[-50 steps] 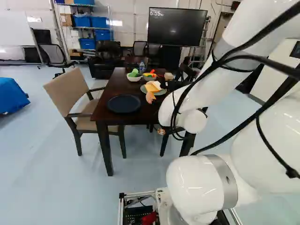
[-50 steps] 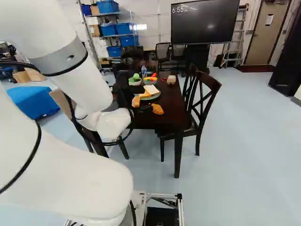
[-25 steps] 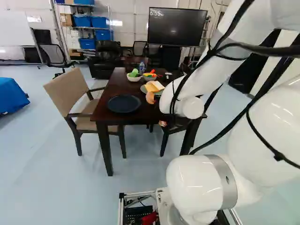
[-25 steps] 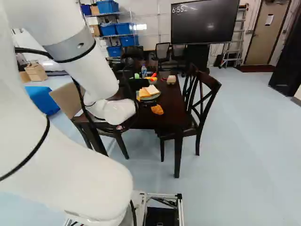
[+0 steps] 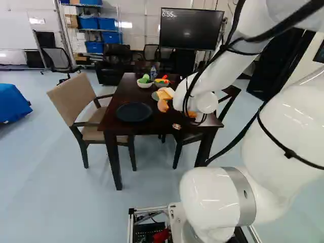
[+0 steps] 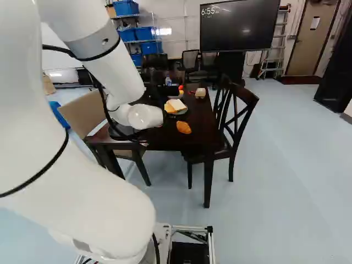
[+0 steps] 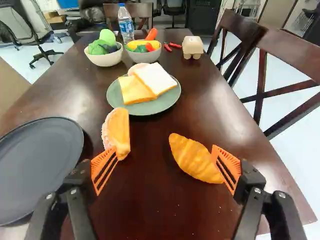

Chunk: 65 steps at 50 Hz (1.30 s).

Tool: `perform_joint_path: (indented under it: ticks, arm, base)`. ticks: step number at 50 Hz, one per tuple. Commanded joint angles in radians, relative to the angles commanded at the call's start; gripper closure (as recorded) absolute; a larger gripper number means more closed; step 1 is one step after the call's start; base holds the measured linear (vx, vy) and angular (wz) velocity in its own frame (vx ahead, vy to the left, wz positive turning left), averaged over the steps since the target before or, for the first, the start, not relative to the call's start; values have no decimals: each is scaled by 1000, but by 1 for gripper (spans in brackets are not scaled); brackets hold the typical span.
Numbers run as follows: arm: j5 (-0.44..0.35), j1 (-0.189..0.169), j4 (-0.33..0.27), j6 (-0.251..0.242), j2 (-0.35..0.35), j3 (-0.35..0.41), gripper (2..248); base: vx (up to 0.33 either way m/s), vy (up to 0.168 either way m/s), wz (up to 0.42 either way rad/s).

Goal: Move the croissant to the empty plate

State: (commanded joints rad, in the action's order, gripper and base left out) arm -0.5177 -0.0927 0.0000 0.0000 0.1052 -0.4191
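In the right base view, the gripper (image 6: 167,91) shows as a dark shape beyond the white wrist, its fingertips hidden. The wrist view has the gripper (image 7: 165,152) open, orange fingers wide apart above the table. An orange-brown croissant (image 7: 194,159) lies on the bare wood, mostly between the finger lines; one end appears right at a finger pad (image 7: 228,165), contact unclear. The croissant (image 6: 183,127) also shows near the table's front in the right base view. The empty dark plate (image 7: 37,160) lies beyond the opposite finger; in the left base view this plate (image 5: 134,112) is whole.
A folded taco-like item (image 7: 118,131) lies by the plate-side fingertip. Farther along the table (image 7: 165,220) are a green plate (image 7: 150,108) with bread and cheese, two food bowls, a bottle (image 7: 125,24) and an egg carton (image 7: 192,46). Chairs flank the table.
The arm has shifted over the table, moving farther away in both base views and going rightward in the right one, uncovering more around the croissant. The croissant, plate and base have stayed put.
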Motion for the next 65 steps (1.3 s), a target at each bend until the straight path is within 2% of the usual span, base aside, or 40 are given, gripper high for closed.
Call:
perform_joint_path:
  ticks: [37,45,65]
  arm:
    - [242,-35,0,-6,2,-92,3]
    - [294,-48,0,-68,-14,-128,3]
    - [424,-78,0,-273,-56,-221,3]
  base:
    - [0,0,0]
    - [0,0,0]
    - [0,0,0]
